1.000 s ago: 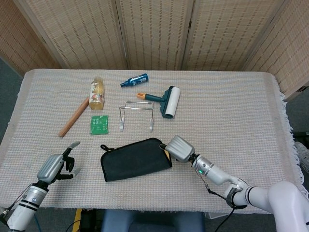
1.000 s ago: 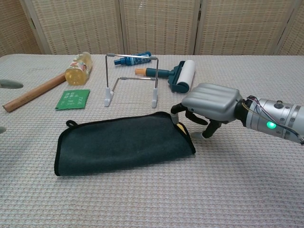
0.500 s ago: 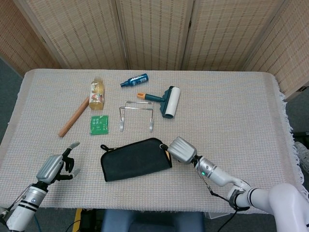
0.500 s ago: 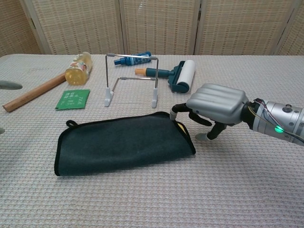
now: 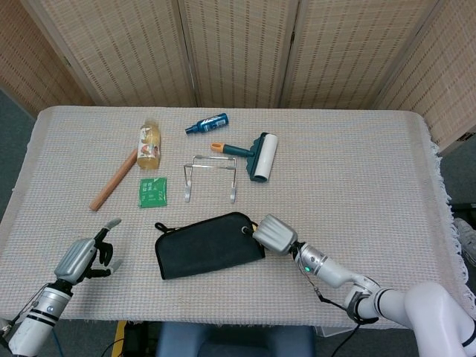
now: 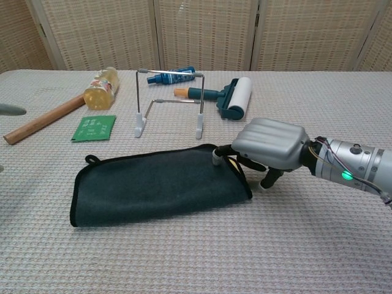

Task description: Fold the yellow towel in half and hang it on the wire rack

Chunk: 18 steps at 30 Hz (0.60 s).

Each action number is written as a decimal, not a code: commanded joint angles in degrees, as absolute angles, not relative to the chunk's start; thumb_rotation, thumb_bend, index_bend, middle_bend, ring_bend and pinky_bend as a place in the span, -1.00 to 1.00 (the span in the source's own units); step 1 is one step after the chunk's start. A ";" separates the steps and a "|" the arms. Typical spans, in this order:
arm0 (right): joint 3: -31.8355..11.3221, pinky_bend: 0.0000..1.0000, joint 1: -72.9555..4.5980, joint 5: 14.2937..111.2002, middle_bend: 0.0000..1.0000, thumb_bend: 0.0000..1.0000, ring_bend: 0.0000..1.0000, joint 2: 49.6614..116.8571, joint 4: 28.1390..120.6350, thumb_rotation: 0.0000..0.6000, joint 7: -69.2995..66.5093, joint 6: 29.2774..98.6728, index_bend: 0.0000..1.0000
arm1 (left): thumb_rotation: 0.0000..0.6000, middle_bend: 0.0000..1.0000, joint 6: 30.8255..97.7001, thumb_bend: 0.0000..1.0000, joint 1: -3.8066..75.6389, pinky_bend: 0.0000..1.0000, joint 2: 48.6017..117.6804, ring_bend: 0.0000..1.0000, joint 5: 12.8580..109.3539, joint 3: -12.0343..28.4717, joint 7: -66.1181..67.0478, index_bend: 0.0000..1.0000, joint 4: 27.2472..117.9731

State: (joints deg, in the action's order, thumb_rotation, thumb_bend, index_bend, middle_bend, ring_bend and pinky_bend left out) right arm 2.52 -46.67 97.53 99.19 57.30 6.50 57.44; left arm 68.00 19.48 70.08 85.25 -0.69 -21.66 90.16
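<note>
From the head view, the towel lies folded near the front edge of the surface, dark side up, with a sliver of yellow showing only at its right end. The right hand sits at that end, its fingers reaching onto the cloth; whether they actually pinch it cannot be told from above. The left hand hovers near the front left corner, fingers apart and holding nothing. The wire rack stands just behind the towel, toward the middle of the surface, with a green packet, a wooden stick and a bottle to its left, and a lint roller and a blue spray bottle behind it. From the chest view, the right hand is palm down, and one fingertip rests on the towel's upper right corner while the other fingers curl toward the surface beside it; a closed grasp is not evident. The wire rack stands upright close behind. The risk, as I judge it, is that lifting by a single layer at this corner would let the fold fall open, and a shallow touch could slip off. A swing toward the light rack could also tip it.
</note>
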 commanded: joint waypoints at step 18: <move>-1.18 1.00 -47.52 96.95 0.68 -0.15 0.88 100.03 58.85 1.00 2.86 62.50 0.24 | 1.00 0.53 69.48 -0.27 18.38 0.71 69.30 0.39 85.62 -0.40 -22.49 -1.00 90.00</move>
